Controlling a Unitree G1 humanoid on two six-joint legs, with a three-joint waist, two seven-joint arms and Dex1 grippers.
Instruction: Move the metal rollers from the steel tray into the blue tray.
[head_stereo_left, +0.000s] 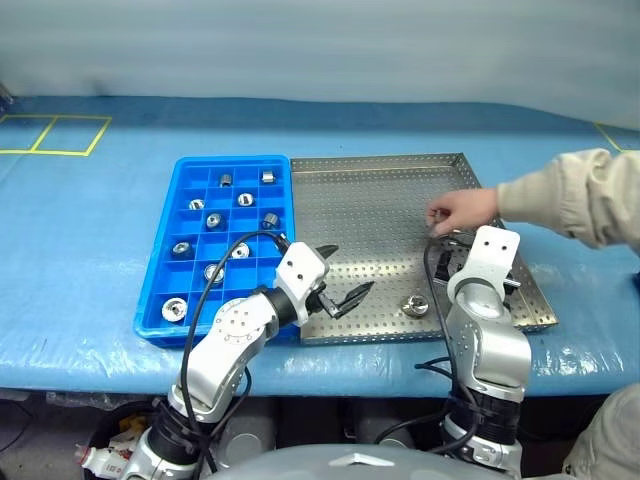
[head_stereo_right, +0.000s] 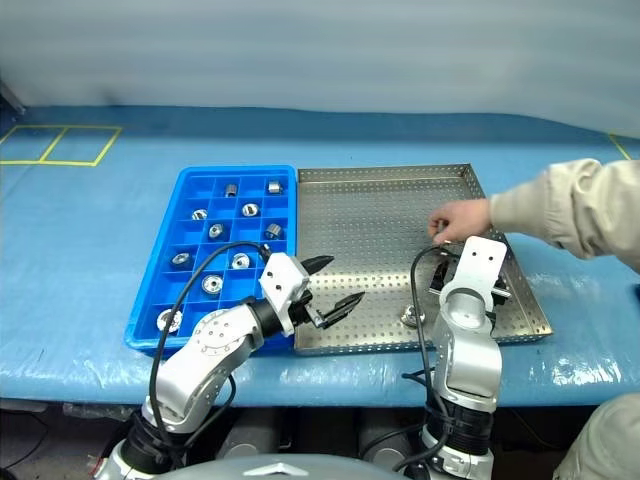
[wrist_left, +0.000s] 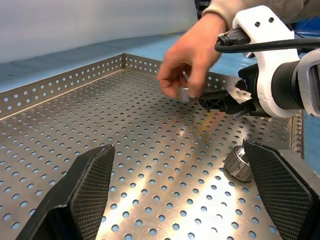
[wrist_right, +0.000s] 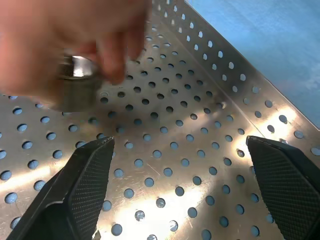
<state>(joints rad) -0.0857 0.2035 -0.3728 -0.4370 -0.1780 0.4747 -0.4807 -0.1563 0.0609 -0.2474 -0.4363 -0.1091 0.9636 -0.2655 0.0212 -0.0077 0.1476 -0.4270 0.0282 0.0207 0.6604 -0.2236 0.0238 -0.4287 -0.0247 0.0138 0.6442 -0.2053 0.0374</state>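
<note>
while a person's hand (head_stereo_left: 462, 210) reaches in from the right edge of the surface (head_stereo_left: 90, 250) and pinches one of the metal rollers (wrist_right: 75, 82) just above the steel tray (head_stereo_left: 370, 200), both tools sit empty with their fingers spread wide apart. the left tool (head_stereo_left: 345, 275) hovers over the near left corner of the steel tray, just beside the blue tray (head_stereo_left: 165, 235), its two black fingers pointing toward the tray's middle. the right tool (wrist_left: 220, 102) is over the right part of the steel tray, close under the person's hand, with its fingers apart and nothing between them; in the right wrist view the held roller hangs just ahead of those fingers, and whether it touches the perforated floor cannot be told. another roller (head_stereo_left: 415, 305) lies on the steel tray's floor near the near edge, between the two tools and closer to the right arm. the blue tray lies against the steel tray's left edge, on the pale-blue surface, and rollers rest singly in about ten of its square compartments, from the far rows down to one (head_stereo_left: 174, 309) in the near left corner compartment. the person's beige sleeve (head_stereo_left: 580, 195) crosses the steel tray's right edge.
</note>
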